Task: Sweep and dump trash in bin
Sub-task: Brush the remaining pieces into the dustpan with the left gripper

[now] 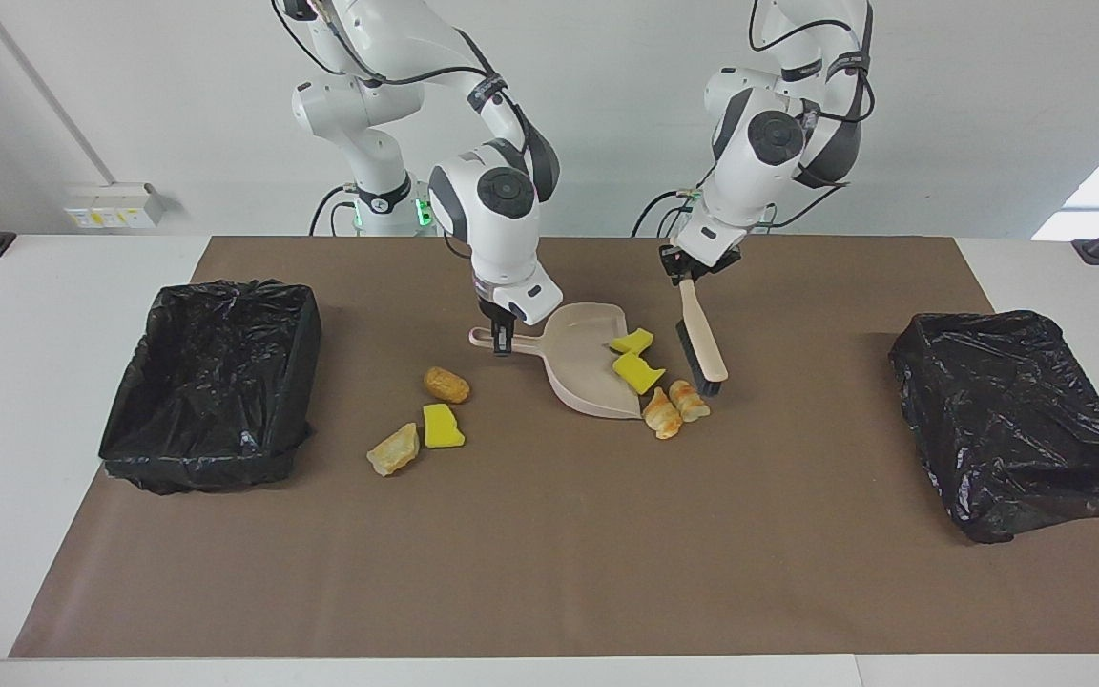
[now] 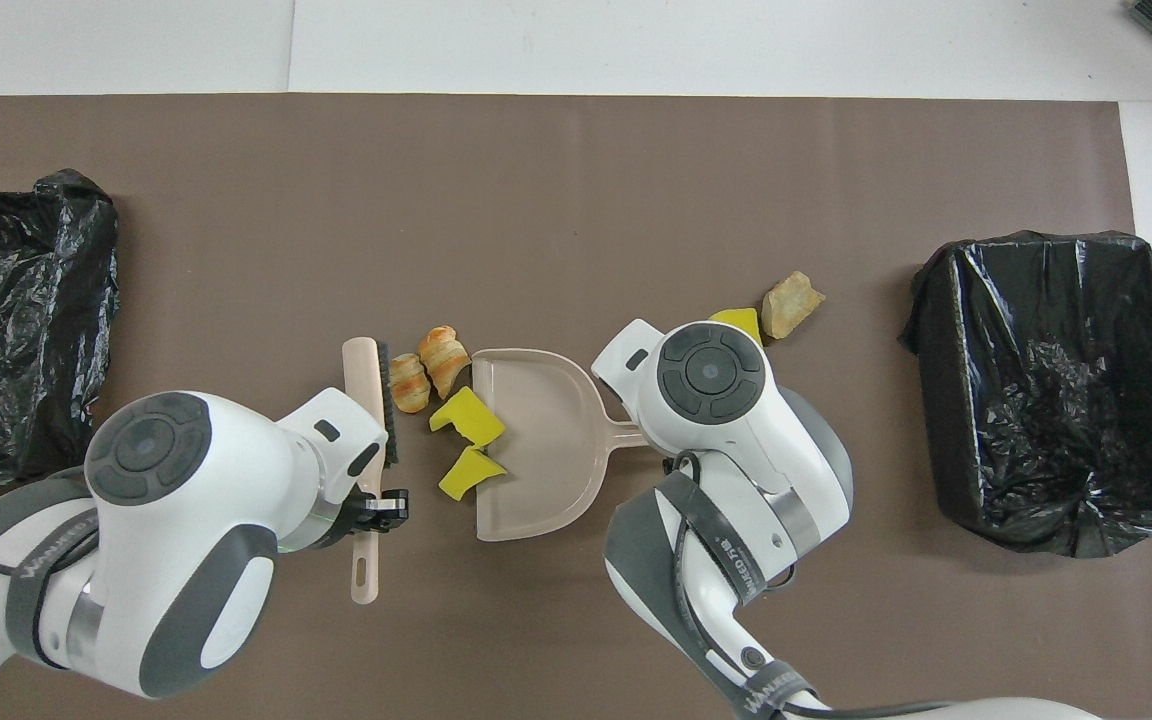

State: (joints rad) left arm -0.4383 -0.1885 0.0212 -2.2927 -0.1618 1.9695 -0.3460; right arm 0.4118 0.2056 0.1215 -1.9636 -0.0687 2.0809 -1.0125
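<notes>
My right gripper [image 1: 502, 341] is shut on the handle of the beige dustpan [image 1: 588, 367], which lies flat on the mat. Two yellow sponge pieces of trash [image 1: 638, 371] rest at the pan's open mouth [image 2: 466, 418]. My left gripper [image 1: 686, 277] is shut on the handle of the brush [image 1: 702, 348], and its bristles are held above the mat beside two bread lumps [image 1: 673, 408] just outside the pan's lip [image 2: 426, 370]. Three more trash pieces [image 1: 442, 426] lie toward the right arm's end, farther from the robots than the pan's handle. The nearest bin [image 1: 211, 382] is black-lined.
A second black-lined bin [image 1: 1017, 420] sits at the left arm's end of the brown mat [image 1: 549, 553]. In the overhead view the right arm's hand covers the dustpan handle and part of the yellow piece [image 2: 738, 322] next to the tan lump [image 2: 791, 303].
</notes>
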